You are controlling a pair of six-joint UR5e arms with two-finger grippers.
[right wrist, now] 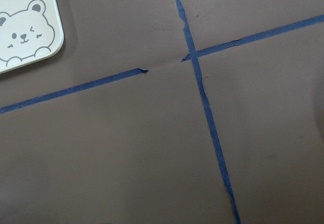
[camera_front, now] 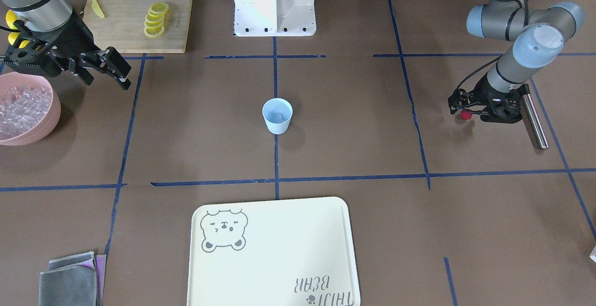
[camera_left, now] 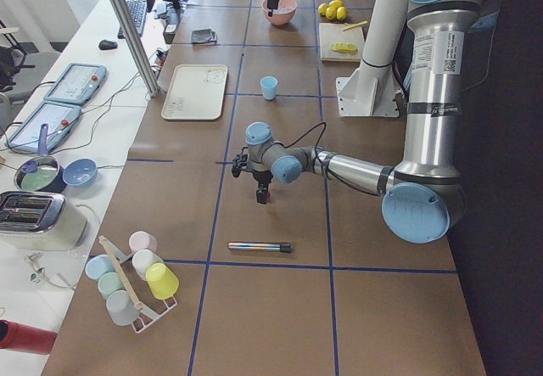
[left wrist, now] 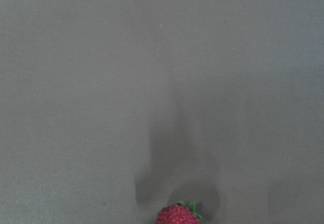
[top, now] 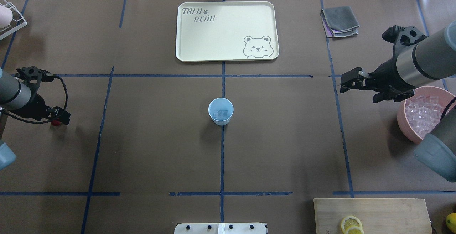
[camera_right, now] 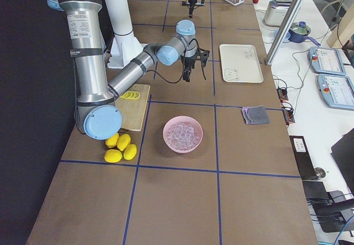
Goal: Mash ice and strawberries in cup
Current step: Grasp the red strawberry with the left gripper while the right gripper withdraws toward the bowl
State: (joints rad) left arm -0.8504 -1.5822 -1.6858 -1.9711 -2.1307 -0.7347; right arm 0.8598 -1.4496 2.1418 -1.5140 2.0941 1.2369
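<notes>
The pale-blue cup (top: 221, 111) stands at the table's middle with clear ice cubes (top: 220, 113) inside; it also shows in the front view (camera_front: 277, 116). The small red strawberry (top: 54, 123) is at the far left, right at the tip of my left gripper (top: 60, 117), which points down low over the table. The left wrist view shows the strawberry (left wrist: 177, 215) at its bottom edge and no fingers, so I cannot tell whether the gripper holds it. My right gripper (top: 351, 81) hangs open and empty beside the pink bowl.
A pink bowl (top: 402, 118) full of ice cubes stands at the right. A metal rod (camera_front: 534, 119) lies beside the left arm. A cream bear tray (top: 185, 31) and grey cloths (top: 340, 21) lie at the far side. A cutting board (top: 392, 212) holds lemon slices.
</notes>
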